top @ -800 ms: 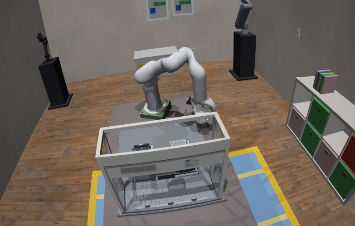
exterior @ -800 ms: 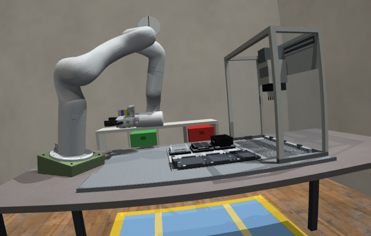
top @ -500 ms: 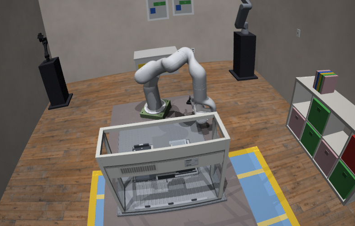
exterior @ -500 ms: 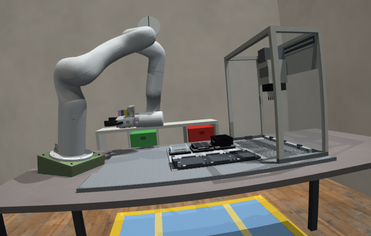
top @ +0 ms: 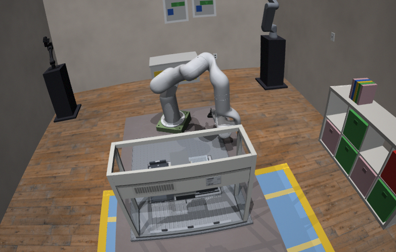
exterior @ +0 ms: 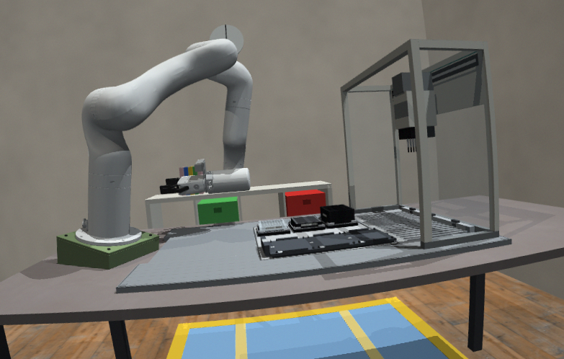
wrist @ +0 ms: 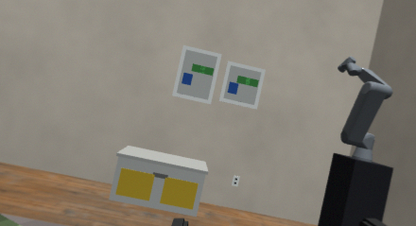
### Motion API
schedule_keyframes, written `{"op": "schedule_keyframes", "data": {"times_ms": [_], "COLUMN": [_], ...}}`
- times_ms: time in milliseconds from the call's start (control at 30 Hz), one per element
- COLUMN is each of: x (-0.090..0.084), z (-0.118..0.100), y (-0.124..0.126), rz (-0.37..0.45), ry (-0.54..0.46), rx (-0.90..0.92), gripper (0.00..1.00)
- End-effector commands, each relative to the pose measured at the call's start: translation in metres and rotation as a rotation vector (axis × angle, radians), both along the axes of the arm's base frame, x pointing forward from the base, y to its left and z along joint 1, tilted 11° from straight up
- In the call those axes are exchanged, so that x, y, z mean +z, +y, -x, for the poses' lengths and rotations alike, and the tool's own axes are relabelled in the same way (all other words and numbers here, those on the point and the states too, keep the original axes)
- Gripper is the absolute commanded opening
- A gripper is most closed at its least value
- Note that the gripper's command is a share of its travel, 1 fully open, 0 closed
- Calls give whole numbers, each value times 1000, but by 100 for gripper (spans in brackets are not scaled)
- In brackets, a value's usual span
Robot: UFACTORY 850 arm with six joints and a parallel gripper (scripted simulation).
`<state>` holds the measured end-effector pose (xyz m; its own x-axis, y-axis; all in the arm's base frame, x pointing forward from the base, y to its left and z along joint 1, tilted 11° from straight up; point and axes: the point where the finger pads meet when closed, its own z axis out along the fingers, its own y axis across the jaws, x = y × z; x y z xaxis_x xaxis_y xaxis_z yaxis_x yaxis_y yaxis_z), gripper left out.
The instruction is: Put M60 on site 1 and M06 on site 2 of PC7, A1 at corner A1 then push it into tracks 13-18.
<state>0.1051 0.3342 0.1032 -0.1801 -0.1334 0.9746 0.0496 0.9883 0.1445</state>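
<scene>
PC7 [exterior: 326,243] is lying flat on the apron in front of the instrument frame [exterior: 415,133], outside the rails [exterior: 402,223], with all of its sites showing bare. Just behind PC7, on the side away from the exterior camera, the three nests are standing in a row: M06 [exterior: 272,225] is sitting in the one farthest from the frame, M60 [exterior: 305,221] in the middle one, and M09 [exterior: 336,213], the tall black block, in the one nearest the frame. From the top view M06 [top: 199,159] is showing through the frame's open top, and PC7's handle end [top: 159,164] is showing to its left.

The hand [exterior: 172,186] is hanging well above the counter [exterior: 542,231], well apart from PC7 and on the base's side of it, pointing level and away from the frame. Its fingers are spread wide and gripping nothing. The arm is arching up from its green base [exterior: 70,254], which is sitting on the counter farther from the frame than PC7. The wrist camera is looking past the fingertips at a wall with two posters [wrist: 218,79] and a yellow-doored cabinet [wrist: 158,186].
</scene>
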Motion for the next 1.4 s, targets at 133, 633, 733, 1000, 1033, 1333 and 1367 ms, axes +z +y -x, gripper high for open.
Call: {"op": "schedule_keyframes", "data": {"times_ms": [133, 633, 733, 1000, 1033, 1333, 1367], "x": [-3, -7, -9, -11, -11, -14, -14], "z": [-13, -34, -41, -51, -55, -70, -70], "y": [-16, -39, -46, -55, -59, -71, -71], "rz": [-231, -553, -612, -755, -782, -983, -987], "ry": [-93, -206, -224, -265, -272, -319, -320], "rx": [93, 253, 286, 371, 388, 522, 525], "gripper": [100, 100, 100, 100, 100, 100, 100]}}
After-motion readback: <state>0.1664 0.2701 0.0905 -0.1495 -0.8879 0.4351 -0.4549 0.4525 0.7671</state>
